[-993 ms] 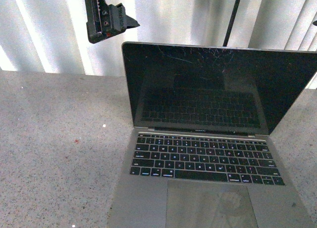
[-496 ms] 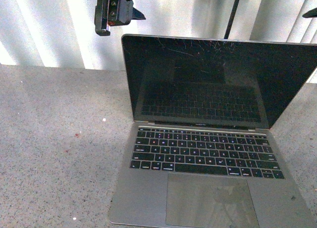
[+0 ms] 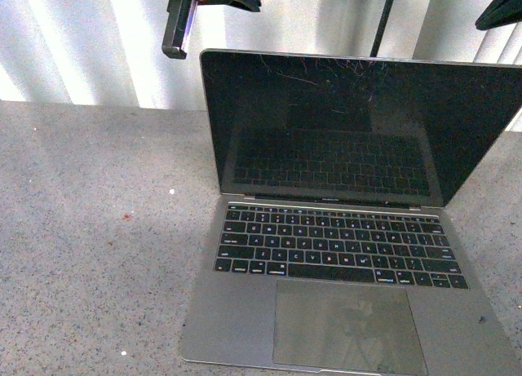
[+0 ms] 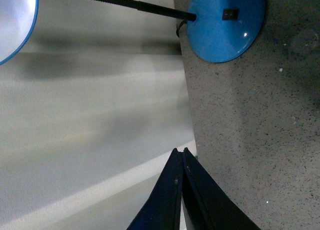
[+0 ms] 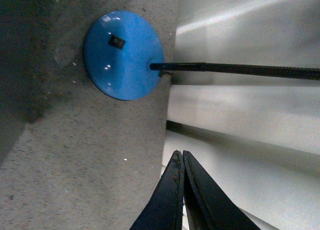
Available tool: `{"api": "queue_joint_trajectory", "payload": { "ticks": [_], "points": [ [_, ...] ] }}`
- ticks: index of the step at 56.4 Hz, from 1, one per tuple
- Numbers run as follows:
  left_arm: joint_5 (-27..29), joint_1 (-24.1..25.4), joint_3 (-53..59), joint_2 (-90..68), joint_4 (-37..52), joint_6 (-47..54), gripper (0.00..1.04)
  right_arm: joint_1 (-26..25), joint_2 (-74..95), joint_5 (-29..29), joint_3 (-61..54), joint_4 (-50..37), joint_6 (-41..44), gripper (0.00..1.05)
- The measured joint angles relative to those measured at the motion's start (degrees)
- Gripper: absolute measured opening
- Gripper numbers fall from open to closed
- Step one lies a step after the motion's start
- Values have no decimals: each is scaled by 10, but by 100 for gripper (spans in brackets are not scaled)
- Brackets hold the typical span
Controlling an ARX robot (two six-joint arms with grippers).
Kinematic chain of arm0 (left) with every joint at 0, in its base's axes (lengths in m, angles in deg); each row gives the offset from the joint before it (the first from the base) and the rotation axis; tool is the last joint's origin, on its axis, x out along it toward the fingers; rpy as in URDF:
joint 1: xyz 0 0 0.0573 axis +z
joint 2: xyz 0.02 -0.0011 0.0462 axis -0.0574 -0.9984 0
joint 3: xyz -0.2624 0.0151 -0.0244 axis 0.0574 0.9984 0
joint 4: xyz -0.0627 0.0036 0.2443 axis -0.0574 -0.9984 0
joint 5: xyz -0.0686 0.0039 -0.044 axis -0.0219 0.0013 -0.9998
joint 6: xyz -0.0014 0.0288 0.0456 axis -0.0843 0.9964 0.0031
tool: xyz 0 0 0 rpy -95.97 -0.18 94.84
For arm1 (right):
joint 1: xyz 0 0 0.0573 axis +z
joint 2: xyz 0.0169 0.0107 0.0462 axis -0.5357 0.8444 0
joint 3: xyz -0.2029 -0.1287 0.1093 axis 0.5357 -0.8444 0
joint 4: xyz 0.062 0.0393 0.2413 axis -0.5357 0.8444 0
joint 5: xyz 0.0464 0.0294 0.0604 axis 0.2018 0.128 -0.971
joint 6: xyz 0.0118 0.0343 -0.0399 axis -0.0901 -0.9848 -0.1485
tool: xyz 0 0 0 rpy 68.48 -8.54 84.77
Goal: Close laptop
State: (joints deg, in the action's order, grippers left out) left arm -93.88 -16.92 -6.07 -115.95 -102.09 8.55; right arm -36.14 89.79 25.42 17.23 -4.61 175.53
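Front view: one open laptop (image 3: 334, 254); left hand (image 4: 179, 151) and right hand (image 5: 180, 153) both pinched together, empty.

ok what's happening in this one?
Two-arm robot, job is closing the laptop. It sits open on the speckled table, screen dark and scratched. Neither arm touches it: the left gripper and right gripper are both shut on nothing, raised above the lid's top corners, one each side. The close has not yet begun.
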Motion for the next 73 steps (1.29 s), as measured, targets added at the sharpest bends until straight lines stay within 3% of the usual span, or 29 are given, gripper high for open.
{"api": "queue_joint_trajectory", "payload": {
  "ticks": [16,73],
  "points": [
    [-5,-13,-24,-17,-67,17,4,7,21,10,20,73,-3,3],
    [-12,-58,-14,-34,-122,30,4,31,47,6,35,184,-40,3]
  ]
}}
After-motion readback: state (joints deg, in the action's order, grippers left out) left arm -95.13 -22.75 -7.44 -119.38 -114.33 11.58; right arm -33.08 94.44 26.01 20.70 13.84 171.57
